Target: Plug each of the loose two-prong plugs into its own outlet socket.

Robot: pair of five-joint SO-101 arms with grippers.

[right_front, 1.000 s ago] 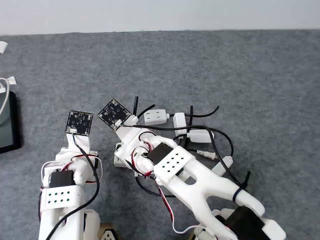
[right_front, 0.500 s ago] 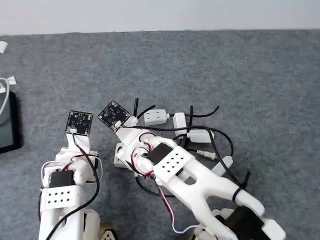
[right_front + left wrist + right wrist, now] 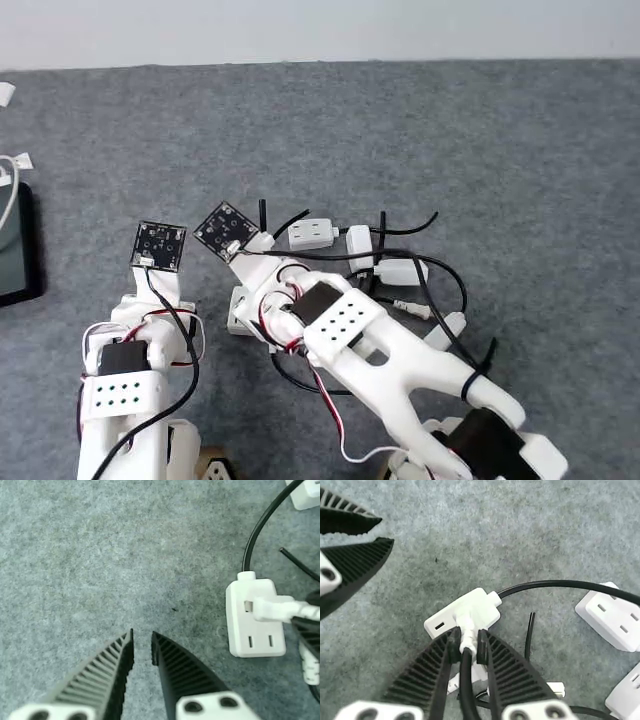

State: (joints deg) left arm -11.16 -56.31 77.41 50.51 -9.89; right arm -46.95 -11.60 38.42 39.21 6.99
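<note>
my left gripper (image 3: 142, 641) hangs just left of the outlet socket (image 3: 252, 630), barely parted, empty; my right gripper (image 3: 466, 641) clamps a white plug (image 3: 468, 629) at that socket. i judge insertion underway: next, a straight push home

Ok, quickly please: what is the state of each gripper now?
Left gripper: slightly open, holding nothing.
Right gripper: shut on the white plug.
</note>
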